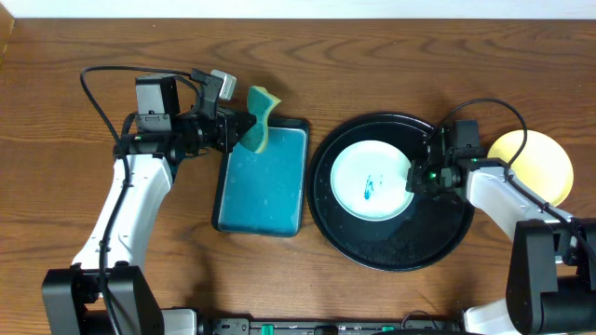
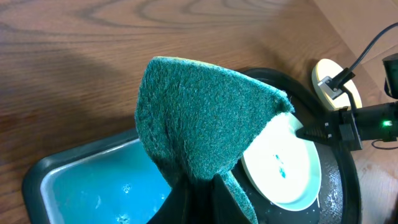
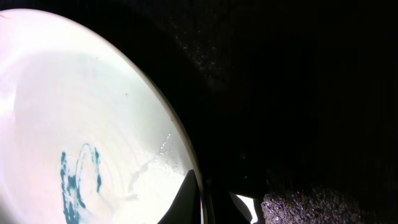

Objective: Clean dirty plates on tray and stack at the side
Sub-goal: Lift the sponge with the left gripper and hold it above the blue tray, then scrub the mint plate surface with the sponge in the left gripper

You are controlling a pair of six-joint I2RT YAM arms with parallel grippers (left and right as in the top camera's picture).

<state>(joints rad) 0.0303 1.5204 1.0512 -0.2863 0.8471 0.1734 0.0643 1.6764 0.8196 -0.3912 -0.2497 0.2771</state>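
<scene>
While the left gripper (image 1: 244, 130) clamps the sponge (image 1: 261, 113), the right gripper (image 1: 415, 175) pinches the rim of the dirty plate (image 1: 368, 179).

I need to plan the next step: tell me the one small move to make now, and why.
Probably swing the left gripper, shut on the sponge over the teal tray, rightward to the plate on the black tray. The plate carries teal scribbles, and the right gripper is shut on its rim, seemingly steadying it for wiping.
</scene>
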